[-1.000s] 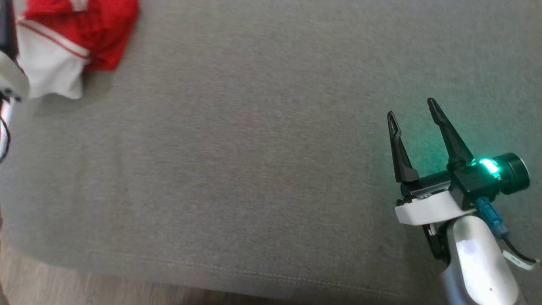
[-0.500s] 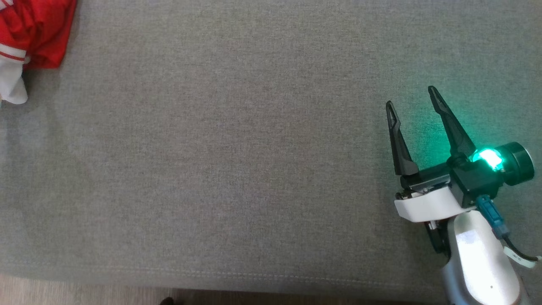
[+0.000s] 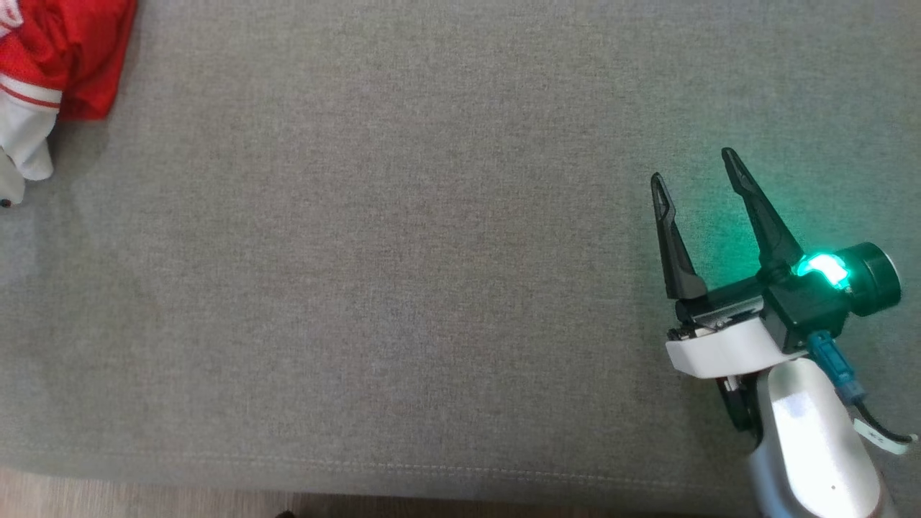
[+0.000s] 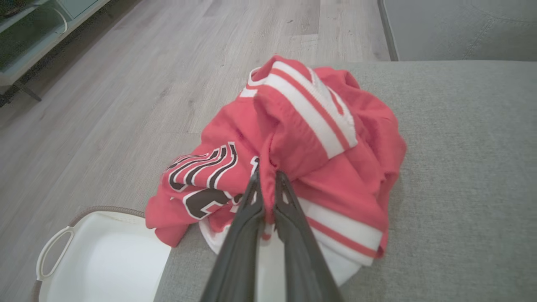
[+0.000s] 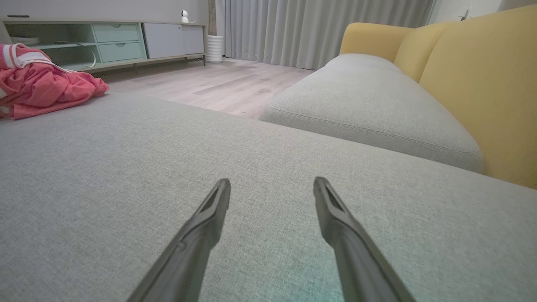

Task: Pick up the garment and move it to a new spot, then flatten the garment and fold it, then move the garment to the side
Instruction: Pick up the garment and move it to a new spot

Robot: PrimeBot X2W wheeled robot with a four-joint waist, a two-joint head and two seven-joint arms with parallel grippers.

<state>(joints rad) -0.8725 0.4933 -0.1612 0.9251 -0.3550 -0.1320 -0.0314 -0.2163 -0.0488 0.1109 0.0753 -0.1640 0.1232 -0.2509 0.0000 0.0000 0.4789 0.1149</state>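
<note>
Jersey [image 4: 356, 167]: thin matt cloth. Sofa [image 3: 432, 288]: grey woven fabric, matt. Floor [image 4: 126, 84]: wood-grain planks. Basket [image 4: 105, 260]: smooth white plastic.

The jersey [image 4: 335, 176] is red with white stripe bands and a black-and-white number print, and it's all bunched up in a crumpled heap, nowhere near flat. It sits right at the corner of the grey cushion [image 4: 461, 188], with the printed part spilling a bit over the edge. A fold in the middle is pinched between the fingers of the left gripper [image 4: 267, 178].
</note>
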